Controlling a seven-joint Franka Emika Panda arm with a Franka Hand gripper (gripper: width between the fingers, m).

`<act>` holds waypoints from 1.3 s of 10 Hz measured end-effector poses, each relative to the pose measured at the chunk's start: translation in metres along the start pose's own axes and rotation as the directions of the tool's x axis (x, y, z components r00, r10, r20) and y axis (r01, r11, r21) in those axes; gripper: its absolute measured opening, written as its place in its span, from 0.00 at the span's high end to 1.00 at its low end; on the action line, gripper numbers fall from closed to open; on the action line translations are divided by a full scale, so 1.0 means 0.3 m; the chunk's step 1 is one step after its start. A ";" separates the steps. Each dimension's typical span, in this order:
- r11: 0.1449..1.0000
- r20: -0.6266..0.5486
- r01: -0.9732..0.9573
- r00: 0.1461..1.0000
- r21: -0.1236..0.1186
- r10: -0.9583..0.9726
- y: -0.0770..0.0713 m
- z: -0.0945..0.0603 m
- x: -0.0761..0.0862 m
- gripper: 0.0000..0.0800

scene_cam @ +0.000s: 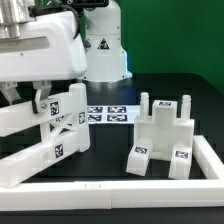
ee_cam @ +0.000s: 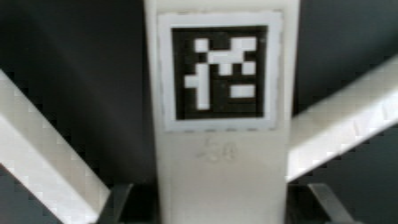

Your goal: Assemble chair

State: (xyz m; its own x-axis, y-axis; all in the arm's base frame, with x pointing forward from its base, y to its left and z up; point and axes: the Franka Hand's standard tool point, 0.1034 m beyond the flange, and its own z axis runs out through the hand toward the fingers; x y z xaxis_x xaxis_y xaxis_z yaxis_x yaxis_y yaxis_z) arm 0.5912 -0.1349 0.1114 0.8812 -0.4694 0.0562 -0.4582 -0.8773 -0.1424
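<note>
My gripper (ee_cam: 221, 206) straddles a long white chair bar (ee_cam: 219, 150) that carries a black-and-white tag (ee_cam: 221, 72). A finger (ee_cam: 121, 204) stands on each side of the bar and the jaws look shut on it. In the exterior view the gripper (scene_cam: 40, 98) sits under the big white wrist at the left. There it holds the upper tagged bar (scene_cam: 55, 108) of a tilted set of white chair pieces. A lower bar (scene_cam: 45, 158) slants toward the front. A separate blocky chair piece (scene_cam: 162, 140) with tags stands at the exterior view's right.
The marker board (scene_cam: 106, 114) lies flat on the black table behind the parts. A low white wall (scene_cam: 120, 192) runs along the front and up the exterior view's right side (scene_cam: 212, 158). The arm's white base (scene_cam: 104, 50) stands at the back.
</note>
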 end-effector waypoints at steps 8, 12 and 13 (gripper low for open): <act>0.986 0.119 0.164 0.979 0.009 -0.164 0.065 0.003 -0.037 0.64; 0.974 0.095 0.168 0.983 -0.153 -0.154 0.086 0.049 -0.042 0.64; 0.975 0.086 0.138 0.988 -0.174 -0.124 0.033 0.063 -0.055 0.64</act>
State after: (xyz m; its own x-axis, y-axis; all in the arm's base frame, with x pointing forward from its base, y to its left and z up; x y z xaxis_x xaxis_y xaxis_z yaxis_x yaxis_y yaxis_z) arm 0.5741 -0.1340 0.0904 0.9381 -0.3462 -0.0119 -0.3455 -0.9375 0.0409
